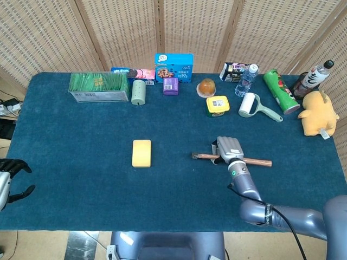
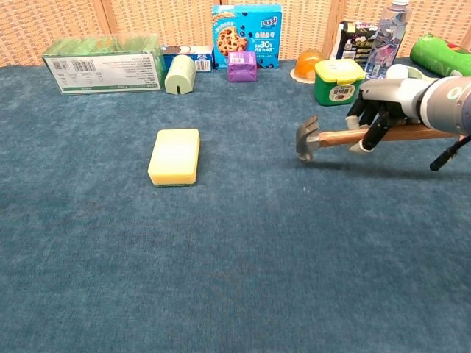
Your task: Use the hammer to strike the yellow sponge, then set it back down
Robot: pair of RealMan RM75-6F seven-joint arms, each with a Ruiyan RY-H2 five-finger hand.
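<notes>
The yellow sponge lies flat on the blue cloth, left of centre. My right hand grips the wooden handle of the hammer, well to the right of the sponge. The hammer lies level, its metal head pointing left and hanging just above or at the cloth; whether it touches I cannot tell. My left hand hangs off the table's left edge, fingers apart and holding nothing.
Along the back edge stand a green box, a pale green roll, a cookie box, a purple box, an orange jelly cup, a green-yellow tub, a lint roller, bottles and a yellow plush.
</notes>
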